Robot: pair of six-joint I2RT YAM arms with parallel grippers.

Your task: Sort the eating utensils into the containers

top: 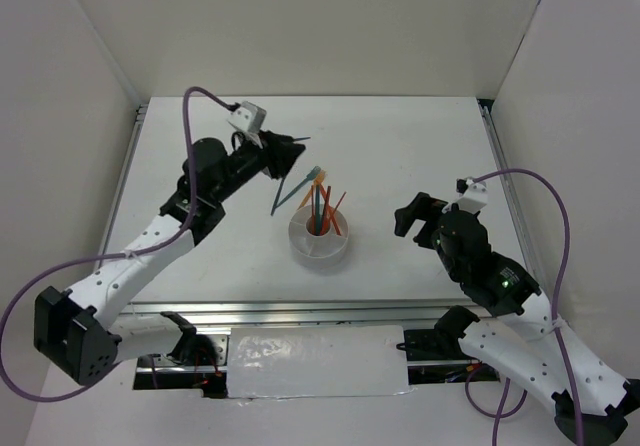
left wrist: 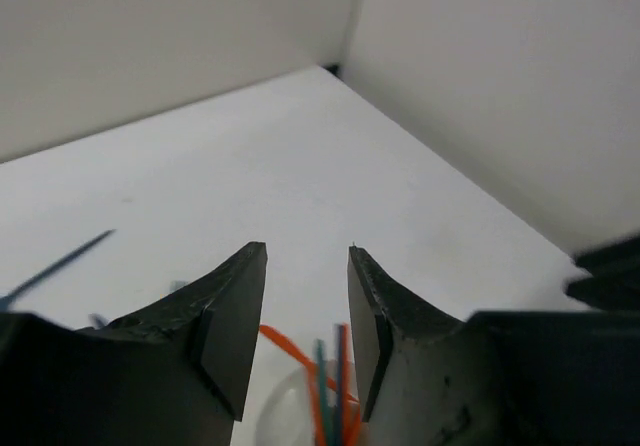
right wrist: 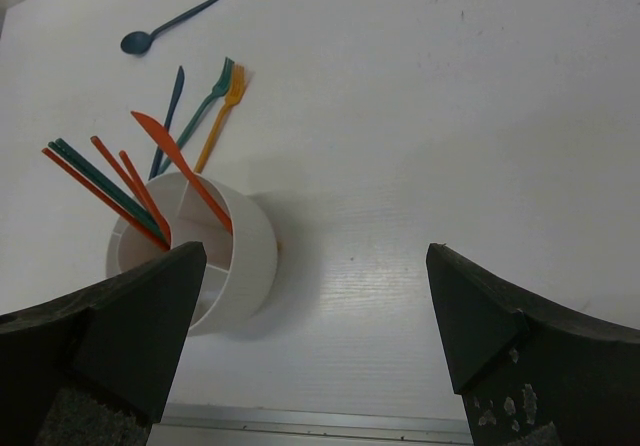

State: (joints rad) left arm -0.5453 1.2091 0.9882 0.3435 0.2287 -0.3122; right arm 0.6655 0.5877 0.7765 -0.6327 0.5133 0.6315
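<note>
The round white holder (top: 320, 246) stands mid-table, with orange and teal chopsticks (top: 322, 209) and an orange knife standing in it. In the right wrist view the holder (right wrist: 243, 256) holds the chopsticks (right wrist: 100, 180) and the orange knife (right wrist: 180, 164). Beyond it on the table lie a teal fork (right wrist: 207, 99), an orange fork (right wrist: 222, 116), a dark teal knife (right wrist: 170, 116) and a blue spoon (right wrist: 165, 28). My left gripper (top: 296, 156) is open and empty above the loose utensils (top: 292, 192). Its fingers (left wrist: 235, 306) frame the chopsticks (left wrist: 330, 386). My right gripper (top: 408, 216) is open and empty to the right of the holder.
White walls enclose the table on the left, back and right. A metal rail (top: 300, 311) runs along the near edge. The right gripper (right wrist: 316, 251) hangs over bare table to the right of the holder.
</note>
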